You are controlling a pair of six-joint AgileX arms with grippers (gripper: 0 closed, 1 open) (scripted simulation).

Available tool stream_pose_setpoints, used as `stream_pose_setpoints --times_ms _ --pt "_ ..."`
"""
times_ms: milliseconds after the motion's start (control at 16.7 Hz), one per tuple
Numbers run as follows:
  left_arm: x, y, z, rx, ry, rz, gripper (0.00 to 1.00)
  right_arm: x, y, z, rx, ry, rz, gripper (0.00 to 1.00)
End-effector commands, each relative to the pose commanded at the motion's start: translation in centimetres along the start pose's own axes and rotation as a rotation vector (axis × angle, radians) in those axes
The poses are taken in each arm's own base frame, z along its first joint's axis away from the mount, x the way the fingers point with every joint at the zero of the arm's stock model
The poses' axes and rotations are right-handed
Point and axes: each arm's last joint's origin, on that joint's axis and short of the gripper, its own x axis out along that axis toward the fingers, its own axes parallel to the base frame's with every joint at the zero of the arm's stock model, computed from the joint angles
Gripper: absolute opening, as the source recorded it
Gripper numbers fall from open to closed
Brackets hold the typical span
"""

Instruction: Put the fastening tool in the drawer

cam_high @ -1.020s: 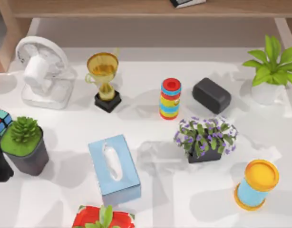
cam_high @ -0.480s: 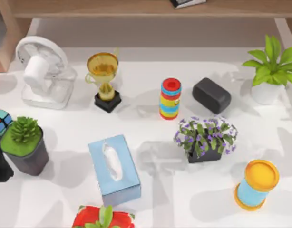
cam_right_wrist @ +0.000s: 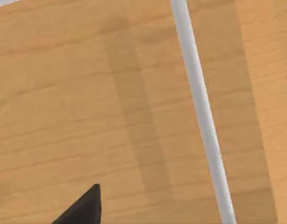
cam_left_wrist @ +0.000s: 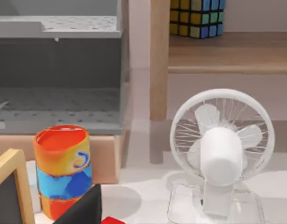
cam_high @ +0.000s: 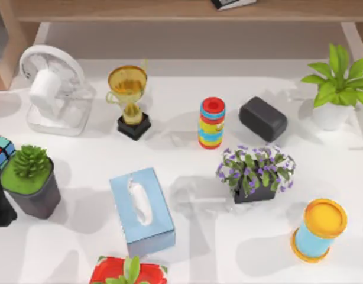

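From the left arm's wrist camera, a sliver of the red fastening tool (cam_left_wrist: pixel 113 220) peeks in right beside a black finger (cam_left_wrist: pixel 82 207) of the left jaws, close by a striped orange and blue can (cam_left_wrist: pixel 63 170) and a white fan (cam_left_wrist: pixel 222 149), with the grey drawer (cam_left_wrist: pixel 57 70) open beyond. Whether those jaws grip the tool I cannot tell. The right jaws show one dark fingertip (cam_right_wrist: pixel 82 207) over bare wood, their opening likewise impossible to judge.

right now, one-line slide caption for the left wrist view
White desk fan on the table before a wooden shelf holding a colour cube, with an orange and blue striped can beside an open grey drawer.
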Motion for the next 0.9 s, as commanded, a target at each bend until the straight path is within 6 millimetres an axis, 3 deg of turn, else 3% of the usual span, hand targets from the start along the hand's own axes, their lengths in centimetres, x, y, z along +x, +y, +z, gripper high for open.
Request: stream_pose_setpoints --times_ms 360,900 --pt "0.00 0.00 0.00 0.000 0.000 0.000 1.00 -1.13 1.01 -1.10 -0.266 0.166 -0.092 1.00" --pt "0.00 0.00 0.00 0.000 0.000 0.000 1.00 -0.17 0.89 -1.29 -0.270 0.169 -0.093 1.00"
